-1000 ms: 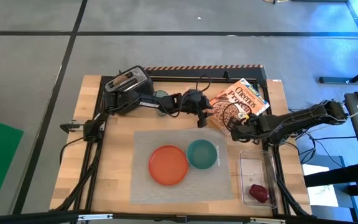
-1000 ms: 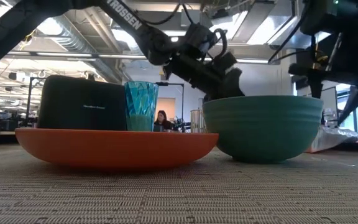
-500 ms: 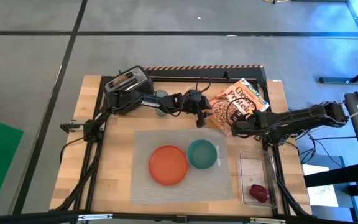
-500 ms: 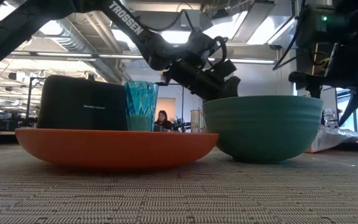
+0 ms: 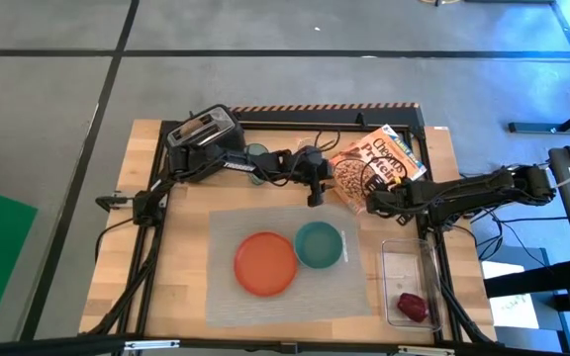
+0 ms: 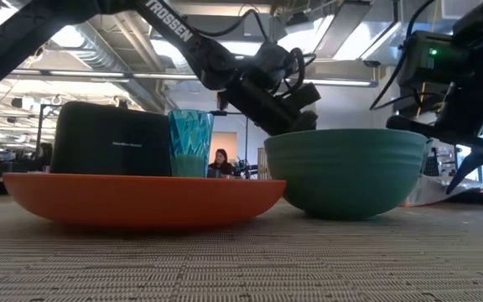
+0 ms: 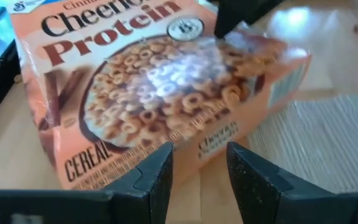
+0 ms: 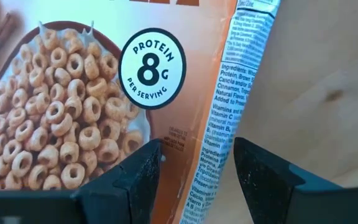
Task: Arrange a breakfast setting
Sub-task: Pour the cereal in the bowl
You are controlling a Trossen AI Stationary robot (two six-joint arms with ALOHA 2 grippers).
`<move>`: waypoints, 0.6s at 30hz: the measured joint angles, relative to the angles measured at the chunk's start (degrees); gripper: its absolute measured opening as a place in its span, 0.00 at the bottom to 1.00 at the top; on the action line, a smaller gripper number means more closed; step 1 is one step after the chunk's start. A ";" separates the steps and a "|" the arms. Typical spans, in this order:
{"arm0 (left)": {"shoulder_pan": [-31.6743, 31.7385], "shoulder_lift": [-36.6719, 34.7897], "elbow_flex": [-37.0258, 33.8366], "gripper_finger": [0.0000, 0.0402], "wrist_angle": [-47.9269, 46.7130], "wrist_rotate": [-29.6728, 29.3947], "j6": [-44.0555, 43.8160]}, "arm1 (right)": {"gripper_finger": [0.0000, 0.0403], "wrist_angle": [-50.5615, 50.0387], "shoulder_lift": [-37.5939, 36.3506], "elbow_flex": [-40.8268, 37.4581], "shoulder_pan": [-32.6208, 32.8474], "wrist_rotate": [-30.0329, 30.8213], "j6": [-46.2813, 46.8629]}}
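Tools first: the left tool (image 5: 313, 194) is hovering at the cereal box's (image 5: 372, 166) near-left corner, its fingers (image 7: 155, 180) standing apart with nothing between them, the box edge just ahead of the tips. The right tool (image 5: 376, 201) is sitting at the box's opposite corner, fingers (image 8: 135, 174) likewise parted and holding nothing, the printed side panel lying just past them. The box is lying flat and angled on the counter (image 5: 181, 257), just behind the placemat (image 5: 354, 297).

On the mat, the plate (image 5: 266, 263) and bowl (image 5: 319, 244) are sitting side by side, just about touching. The tumbler (image 6: 190, 143) is standing upright behind them, beside the toaster (image 5: 203, 132) at the counter's back left. The fruit (image 5: 412, 306) is resting in a clear tray (image 5: 404, 265) right of the mat. A person (image 6: 220, 161) is sitting far back in the room.
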 joint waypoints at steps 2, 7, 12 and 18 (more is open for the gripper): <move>-0.33 0.00 -0.02 0.35 -0.89 -0.47 1.20 | 0.48 0.06 0.00 0.00 0.00 -0.46 0.01; -0.71 -0.02 -0.13 0.34 -0.63 -2.46 2.49 | 0.48 -0.60 0.64 0.00 -0.02 -1.32 0.01; -0.54 -0.04 -0.20 0.34 -0.28 -2.65 3.20 | 0.48 -1.02 3.53 0.11 -1.86 -2.20 -0.94; -0.47 0.00 -0.24 0.34 -0.30 -2.93 3.38 | 0.44 -0.19 6.54 0.19 -1.85 -1.30 -0.91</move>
